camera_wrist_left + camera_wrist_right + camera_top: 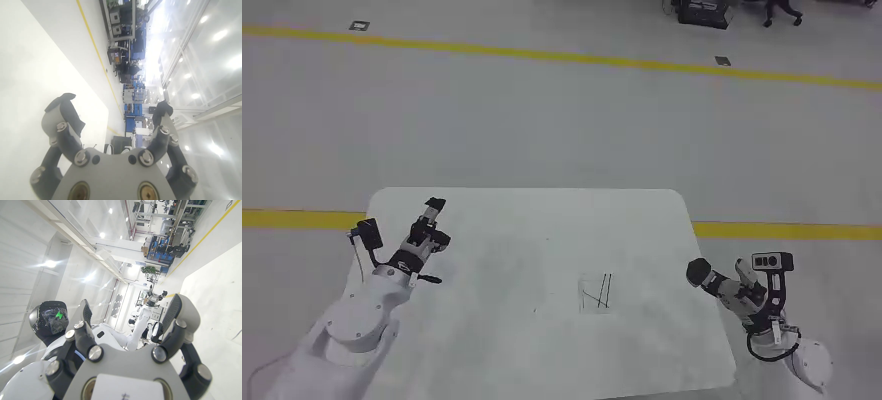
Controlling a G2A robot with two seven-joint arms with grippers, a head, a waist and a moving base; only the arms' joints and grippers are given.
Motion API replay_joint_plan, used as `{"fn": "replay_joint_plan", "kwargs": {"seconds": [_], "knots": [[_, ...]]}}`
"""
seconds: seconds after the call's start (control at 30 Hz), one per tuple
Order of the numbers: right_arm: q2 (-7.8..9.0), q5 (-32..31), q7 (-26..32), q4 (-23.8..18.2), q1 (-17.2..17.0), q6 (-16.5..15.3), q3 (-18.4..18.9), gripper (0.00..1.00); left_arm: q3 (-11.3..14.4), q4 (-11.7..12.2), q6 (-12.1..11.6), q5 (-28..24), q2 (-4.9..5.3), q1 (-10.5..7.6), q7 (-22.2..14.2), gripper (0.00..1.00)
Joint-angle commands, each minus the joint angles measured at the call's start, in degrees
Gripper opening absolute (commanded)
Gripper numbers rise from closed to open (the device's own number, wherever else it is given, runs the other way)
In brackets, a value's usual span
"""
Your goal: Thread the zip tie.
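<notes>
From above, thin black zip ties (598, 290) lie right of centre on the tabletop (512, 340), with the left claw (432, 208) over its left side and the right claw (697, 271) at its right edge. The left wrist view shows its claw spread wide and empty; the right wrist view, likewise.

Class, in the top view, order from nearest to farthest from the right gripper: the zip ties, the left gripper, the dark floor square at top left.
1. zip ties, on the table by the right gripper.
2. left gripper, across the table.
3. dark floor square, beyond the table.
</notes>
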Motion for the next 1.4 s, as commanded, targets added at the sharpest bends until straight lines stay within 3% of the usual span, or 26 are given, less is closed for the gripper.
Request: {"fn": "replay_joint_plan", "kwargs": {"seconds": [0.0,0.33,0.53,0.83,0.9,1.2,1.27,1.37], "knots": [[0.0,0.0,0.0,0.0,0.0,0.0,0.0,1.0,0.52,-0.09,-0.1,0.35,-0.03,-0.06,-0.12,1.0],[0.0,-0.12,-0.46,0.03,0.08,0.05,0.01,1.0,0.8,-0.02,-0.01,0.15,-0.07,-0.08,-0.25,1.0],[0.03,-5.94,-3.93,1.26,2.1,0.0,-1.57,1.0,7.05,1.13,1.64,-1.1,-1.06,-2.96,-0.89,1.0],[-0.35,-17.06,-4.43,7.03,4.15,0.0,-3.95,1.0,18.32,6.08,4.8,1.35,-3.14,-8.94,0.29,1.0],[-0.67,-15.77,-4.07,8.36,4.35,0.0,-4.08,1.0,19.05,5.92,3.38,5.56,-3.21,-10.39,1.59,1.0],[-0.71,-15.5,-3.89,8.46,4.4,0.0,-4.01,1.0,19.05,5.92,3.38,5.56,-3.21,-10.39,1.59,1.0],[-0.71,-15.5,-3.89,8.46,4.4,0.0,-4.01,1.0,21.1,5.89,4.05,7.53,-3.3,-10.54,-0.3,1.0],[-0.71,-15.5,-3.89,8.46,4.4,0.0,-4.01,1.0,25.46,7.31,6.89,10.66,-4.04,-12.66,-1.18,1.0]]}}
